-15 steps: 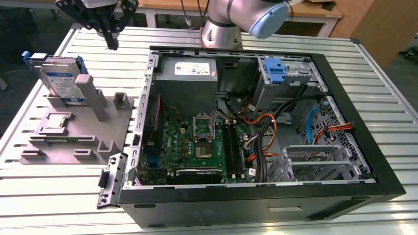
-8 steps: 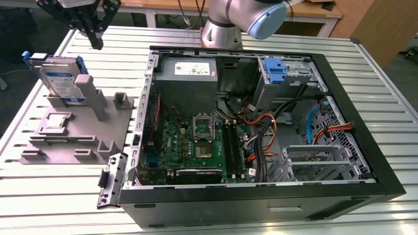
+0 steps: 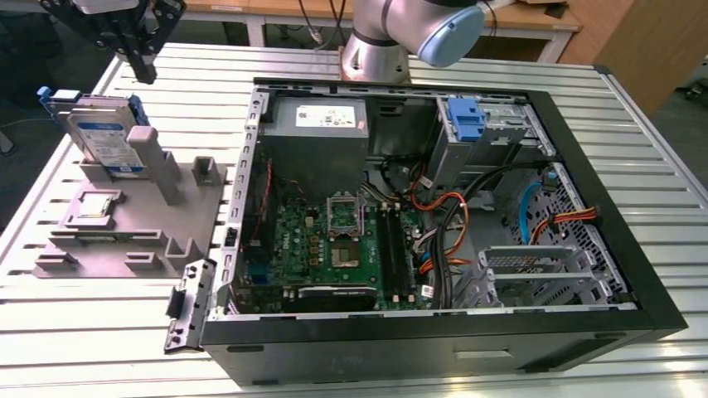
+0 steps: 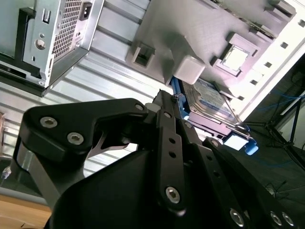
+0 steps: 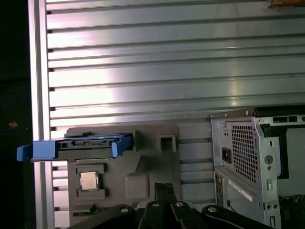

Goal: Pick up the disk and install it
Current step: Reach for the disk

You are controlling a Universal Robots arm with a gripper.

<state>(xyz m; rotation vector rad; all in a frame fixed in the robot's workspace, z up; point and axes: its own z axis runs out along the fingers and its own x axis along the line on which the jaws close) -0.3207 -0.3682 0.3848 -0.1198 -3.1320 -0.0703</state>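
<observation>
gripper (image 3: 144,73) looked closed up and empty at 12 o'clock of the disk (image 3: 105,137), which stood upright in a grey fixture (image 3: 111,240) at 9 o'clock of the pc case (image 3: 387,356). figured it'd be stiff, heavyish, knock-sensitive; grab flat faces, not tabs

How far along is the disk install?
Done: nothing yet. The disk stands upright in the grey fixture, outside the open computer case.
In hand: the pincer hovers over the fixture close to the disk, apart from it and carrying nothing.
Left: both the pick-up and the install, since the disk is not yet in the case.
</observation>
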